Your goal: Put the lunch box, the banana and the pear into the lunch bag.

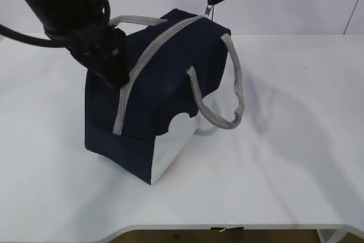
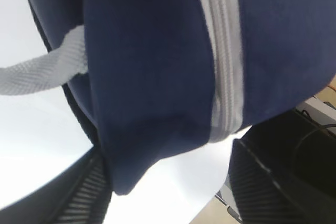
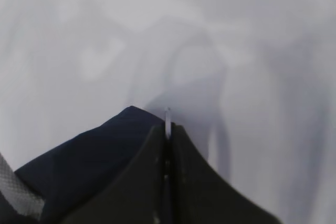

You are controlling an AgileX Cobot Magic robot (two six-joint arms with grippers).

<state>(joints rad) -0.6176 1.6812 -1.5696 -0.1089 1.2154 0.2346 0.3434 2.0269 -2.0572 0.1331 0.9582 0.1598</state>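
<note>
Navy fabric of the lunch bag fills the left wrist view, and the left gripper has its jaws spread to either side of the bag's upper edge, apparently bracing rather than clamping it. In the exterior view the bag sits at centre frame on the white tabletop, and its grey zipper appears closed along its visible length. At the upper centre of that view, the right gripper has its jaws pressed together on the thin metal ring pull at the bag's far top corner.

Risks, by judgement:
- The bag may tip or slide if the pull outruns the left-side bracing; the fabric is soft and the base unfixed.
- The ring pull is thin and may slip from the pinch under side load.
- The loose grey handle draped at centre right could snag a descending arm.

Not visible: the lunch box, banana and pear appear in no view; whether they are inside the bag cannot be determined. The right wrist view is blurred, and the arms are cut off at the top edge.
</note>
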